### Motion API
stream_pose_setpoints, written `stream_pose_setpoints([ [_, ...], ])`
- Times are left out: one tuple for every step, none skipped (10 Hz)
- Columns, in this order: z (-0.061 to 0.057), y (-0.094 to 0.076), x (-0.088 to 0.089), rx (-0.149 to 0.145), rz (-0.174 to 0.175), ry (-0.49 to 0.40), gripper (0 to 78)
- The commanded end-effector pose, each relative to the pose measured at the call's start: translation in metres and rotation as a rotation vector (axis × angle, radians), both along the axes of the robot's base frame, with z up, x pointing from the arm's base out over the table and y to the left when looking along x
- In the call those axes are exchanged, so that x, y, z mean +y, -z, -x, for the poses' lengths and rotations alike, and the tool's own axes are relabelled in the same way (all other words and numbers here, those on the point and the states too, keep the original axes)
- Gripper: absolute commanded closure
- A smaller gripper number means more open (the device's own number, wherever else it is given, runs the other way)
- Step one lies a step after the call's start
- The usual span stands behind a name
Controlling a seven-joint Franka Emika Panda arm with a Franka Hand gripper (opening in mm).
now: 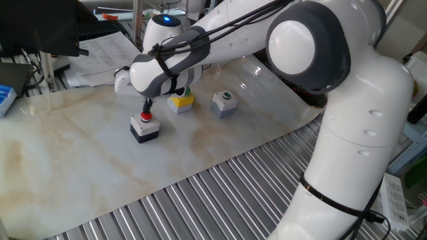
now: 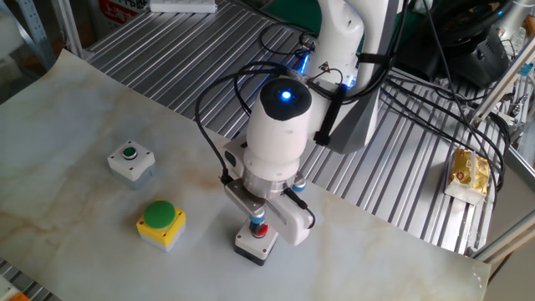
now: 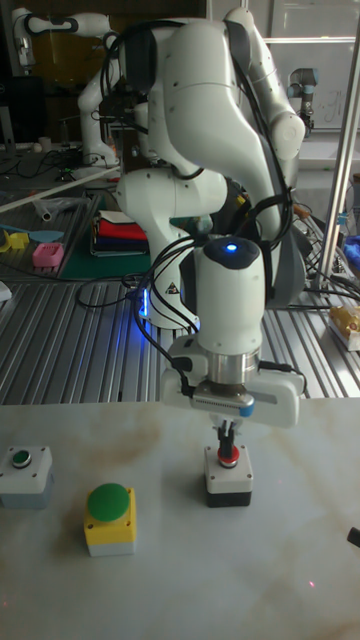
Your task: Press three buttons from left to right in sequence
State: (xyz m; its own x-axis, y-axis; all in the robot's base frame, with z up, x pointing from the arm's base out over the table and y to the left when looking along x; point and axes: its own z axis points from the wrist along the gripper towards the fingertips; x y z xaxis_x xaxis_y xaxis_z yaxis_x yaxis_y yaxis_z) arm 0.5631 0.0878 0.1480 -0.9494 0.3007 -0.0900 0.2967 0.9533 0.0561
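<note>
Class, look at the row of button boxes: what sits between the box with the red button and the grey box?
The yellow box with the big green button sits between the red-button box and grey box, plainest in the tall fixed view.

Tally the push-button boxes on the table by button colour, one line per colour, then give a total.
Red button: 1
Large green button: 1
Small dark-green button: 1
Total: 3

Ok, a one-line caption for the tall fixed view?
Gripper tip on the red button of the white-topped black box, beside untouched yellow and grey boxes.
</note>
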Motion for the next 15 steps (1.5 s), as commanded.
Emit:
stream_pose_setpoints([
  [0.008,-0.017,-0.002,0.03,0.006,-0.002,76.4],
  [0.008,-0.028,-0.003,0.039,0.014,-0.01,76.4],
  [0.008,-0.033,-0.004,0.046,0.02,-0.014,76.4],
  [0.007,-0.046,-0.006,0.057,0.038,-0.034,76.4],
  [0.006,-0.051,-0.008,0.059,0.058,-0.053,76.4],
  [0.004,-0.056,-0.013,0.058,0.07,-0.079,76.4],
  [0.002,-0.06,-0.02,0.059,0.07,-0.105,76.4],
  [-0.004,-0.067,-0.034,0.07,0.065,-0.143,76.4],
  [-0.011,-0.072,-0.052,0.073,0.065,-0.18,76.4],
  [-0.016,-0.077,-0.069,0.072,0.062,-0.206,76.4],
  [-0.021,-0.081,-0.084,0.073,0.058,-0.226,76.4],
  [-0.025,-0.087,-0.095,0.079,0.057,-0.242,76.4],
  [-0.029,-0.091,-0.103,0.084,0.053,-0.25,76.4],
  [-0.038,-0.102,-0.12,0.097,0.029,-0.268,76.4],
  [-0.044,-0.11,-0.129,0.102,0.028,-0.277,76.4],
])
